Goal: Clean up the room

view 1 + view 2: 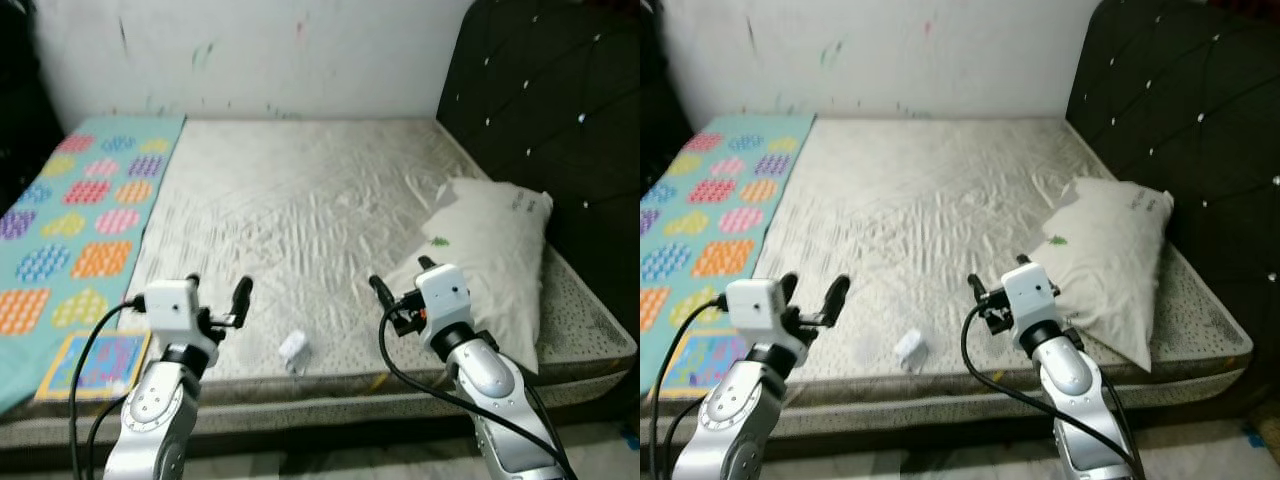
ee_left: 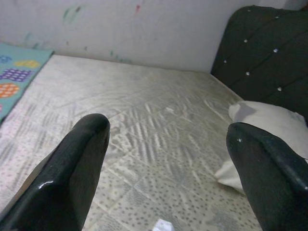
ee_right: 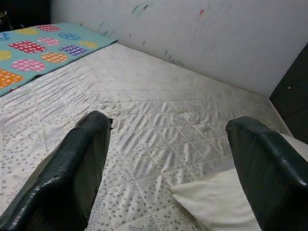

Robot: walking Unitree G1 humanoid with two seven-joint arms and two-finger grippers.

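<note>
**Position of the Small White Object Relative to Both Grippers**

Working from left to right, we first note the patterned blanket [image 1: 80, 230] lying along the left side of the mattress [image 1: 300, 200].

The left gripper [image 1: 217, 288] hovers above the near edge of the mattress with its fingers spread apart and nothing between them.

Between the two arms, close to the near edge, lies a small white object [image 1: 295, 349], probably crumpled paper or a wrapper. We judge this to be the item to clear. It sits forward of and below the left gripper, toward its inner side. It is too small for us to state a long axis with confidence.

The right gripper [image 1: 398, 278] is likewise released and empty. It hovers just beside the pillow [image 1: 490, 260], which rests against the dark headboard [image 1: 560, 110].

We judge the left gripper slightly nearer the object; reaching it calls for a descent and a small inward shift.
</note>
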